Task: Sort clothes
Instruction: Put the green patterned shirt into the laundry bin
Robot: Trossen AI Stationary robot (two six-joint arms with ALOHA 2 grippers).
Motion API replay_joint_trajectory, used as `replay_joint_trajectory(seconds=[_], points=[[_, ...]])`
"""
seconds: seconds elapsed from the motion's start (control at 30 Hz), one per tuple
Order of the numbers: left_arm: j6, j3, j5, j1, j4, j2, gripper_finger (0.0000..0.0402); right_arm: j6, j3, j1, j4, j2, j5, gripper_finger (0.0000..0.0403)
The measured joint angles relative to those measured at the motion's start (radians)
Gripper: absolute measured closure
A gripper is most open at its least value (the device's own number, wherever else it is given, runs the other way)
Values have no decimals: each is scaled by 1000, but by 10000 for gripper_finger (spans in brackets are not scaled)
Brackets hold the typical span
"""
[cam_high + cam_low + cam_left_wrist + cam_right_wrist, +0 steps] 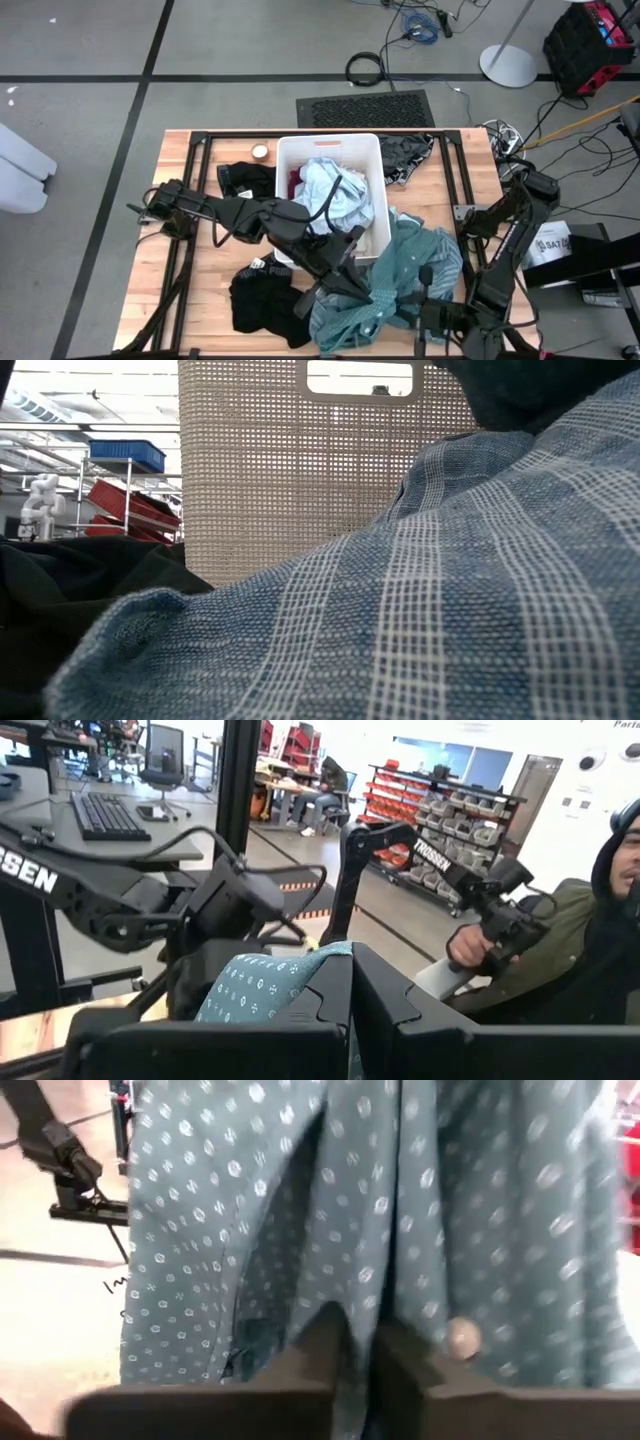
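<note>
Clothes sorting, midway: my left claw [352, 272] and right claw [428, 318] both pinch the teal shirt [420, 262]; blue garment [335, 195] in bin [290, 150], black garment [262, 300] waits.

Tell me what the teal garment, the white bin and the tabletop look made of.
Teal garment: soft thin woven cloth, matte, small pale printed motifs, draping in folds. White bin: likely rigid plastic with a fine perforated wall. Tabletop: wood planks, visible grain, light finish.
</note>
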Motion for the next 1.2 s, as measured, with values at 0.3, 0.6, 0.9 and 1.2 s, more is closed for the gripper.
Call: replay_joint_trajectory(seconds=[0.3,0.6,0.9,1.2], points=[[23,0,-20,25,-9,0,395,-154,69,107,-3,-77,217,402],[31,0,-53,61,-47,0,395,-387,91,164,-3,-232,398,403],[75,0,-126,94,53,0,395,-603,106,131,7,-327,398,403],[122,0,-290,149,88,0,395,-936,244,112,6,-365,292,403]])
